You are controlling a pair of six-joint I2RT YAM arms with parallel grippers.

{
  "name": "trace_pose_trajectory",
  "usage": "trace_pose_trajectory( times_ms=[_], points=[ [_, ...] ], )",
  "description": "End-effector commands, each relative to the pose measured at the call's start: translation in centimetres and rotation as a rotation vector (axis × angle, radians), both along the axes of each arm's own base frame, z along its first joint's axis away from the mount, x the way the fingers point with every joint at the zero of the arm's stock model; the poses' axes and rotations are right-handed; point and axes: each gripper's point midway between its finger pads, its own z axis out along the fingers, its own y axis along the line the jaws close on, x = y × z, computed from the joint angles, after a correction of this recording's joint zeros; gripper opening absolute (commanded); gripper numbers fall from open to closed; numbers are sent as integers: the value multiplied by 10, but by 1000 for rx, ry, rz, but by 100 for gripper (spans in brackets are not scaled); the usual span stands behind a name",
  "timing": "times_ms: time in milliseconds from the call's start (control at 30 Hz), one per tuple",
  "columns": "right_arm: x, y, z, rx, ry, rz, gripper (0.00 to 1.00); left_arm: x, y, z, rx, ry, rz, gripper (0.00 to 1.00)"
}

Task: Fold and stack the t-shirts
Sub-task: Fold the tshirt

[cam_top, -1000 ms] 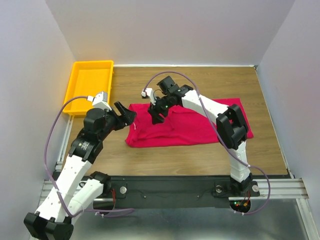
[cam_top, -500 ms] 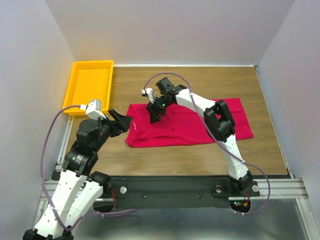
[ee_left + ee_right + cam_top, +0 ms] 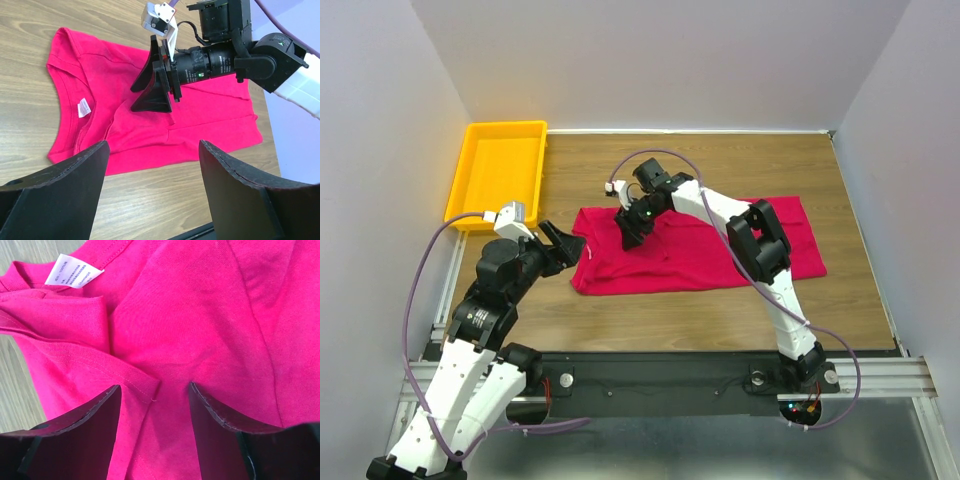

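Observation:
A crimson t-shirt (image 3: pixel 720 250) lies partly folded into a long strip across the middle of the wooden table, its collar end to the left and its white neck label (image 3: pixel 75 271) showing. My right gripper (image 3: pixel 629 232) stands open with its fingers (image 3: pixel 85 432) down on the shirt's left part, a sleeve hem corner (image 3: pixel 150 387) lying between them. My left gripper (image 3: pixel 563 250) hovers open just off the shirt's left edge, nothing between its fingers (image 3: pixel 60 192). In the left wrist view the t-shirt (image 3: pixel 125 125) and the right gripper (image 3: pixel 155 92) on it both show.
A yellow tray (image 3: pixel 505 165) stands at the table's far left corner. White walls close in the left, back and right sides. A metal rail carrying the arm bases (image 3: pixel 670 378) runs along the near edge.
My left gripper has drawn back a little toward the near left. The right arm's elbow has swung left while its gripper came down onto the shirt, its jaws narrowing slightly.

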Motion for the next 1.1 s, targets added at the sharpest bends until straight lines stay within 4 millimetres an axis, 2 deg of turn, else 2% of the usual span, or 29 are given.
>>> trace_pose_trajectory(
  times_ms=[0, 167, 333, 500, 667, 833, 1067],
  points=[
    [-13, 8, 19, 41, 2, 24, 61, 2, 0, 2, -9, -25, 5, 84],
    [-17, 9, 21, 45, 10, 30, 58, 1, 0, 2, -10, -25, 4, 84],
    [-14, 11, 30, 51, -19, 29, 55, 1, 2, -1, -8, -19, 9, 84],
    [-1, 13, 53, 61, -90, 2, 58, 1, 1, -1, -7, -18, 7, 84],
    [-2, 16, 71, 92, -98, -1, 58, 1, 2, -1, -4, -20, 9, 84],
    [-11, 14, 63, 89, -50, 1, 56, 1, 2, -2, -4, -16, 10, 84],
    [-24, 12, 38, 50, 7, 8, 55, 1, 1, -3, -6, -15, 7, 84]
  ],
)
